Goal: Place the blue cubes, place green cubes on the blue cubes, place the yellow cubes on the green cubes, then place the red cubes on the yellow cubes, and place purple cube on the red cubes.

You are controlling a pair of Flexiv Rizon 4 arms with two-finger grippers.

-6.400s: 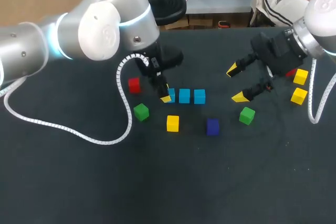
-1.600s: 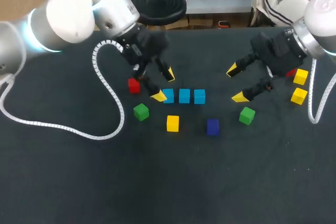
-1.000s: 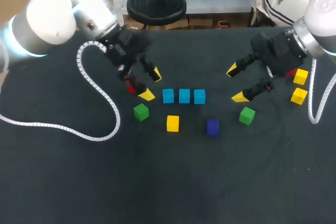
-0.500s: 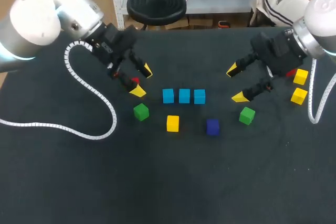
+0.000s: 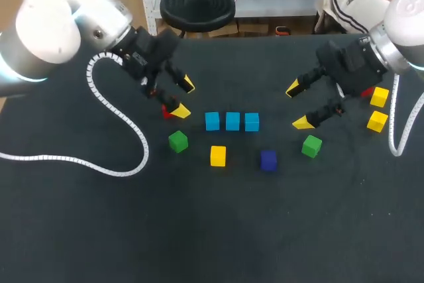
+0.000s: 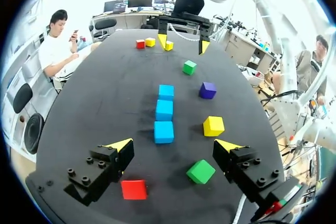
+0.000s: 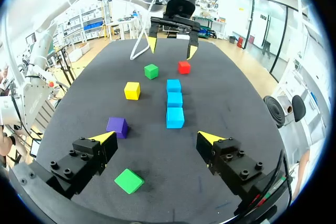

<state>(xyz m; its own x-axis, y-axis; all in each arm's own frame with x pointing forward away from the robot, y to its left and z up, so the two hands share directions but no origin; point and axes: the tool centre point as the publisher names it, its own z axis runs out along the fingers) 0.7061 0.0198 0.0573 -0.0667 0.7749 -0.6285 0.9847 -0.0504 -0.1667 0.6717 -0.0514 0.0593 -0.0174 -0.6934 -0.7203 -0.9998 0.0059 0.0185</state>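
**Green cubes next: 1 lies by each arm, and the left arm has backed off the blue row**

**Head view.** The 3 blue cubes (image 5: 232, 121) sit in a closely spaced row mid-bench with nothing on them, so I judge the green layer comes next. The left green cube (image 5: 177, 142) lies just toward the bench's front from the left jaws, which hang apart over the red cube (image 5: 167, 111), holding nothing. The right green cube (image 5: 311, 146) lies just in front of the right jaws, also apart and empty. Each arm is therefore nearer its own green cube. A yellow cube (image 5: 218, 156) and the purple cube (image 5: 268, 160) rest in front of the blue row. 2 more yellow cubes (image 5: 377, 121) lie beyond the right arm (image 5: 351, 67).

**Left wrist view.** The left green cube (image 6: 200, 171) sits between the spread jaws, close to 1 of them. The red cube (image 6: 134, 189) lies by the other, and the blue row (image 6: 164, 110) runs straight ahead.

**Right wrist view.** The right green cube (image 7: 128, 180) lies between the open jaws, off to 1 side. The blue row (image 7: 174, 99) is ahead.

**Change.** 6.4 s ago the left jaws stood at the leftmost blue cube. They have since drawn back leftward to the red cube. The right arm and every cube are where they were.
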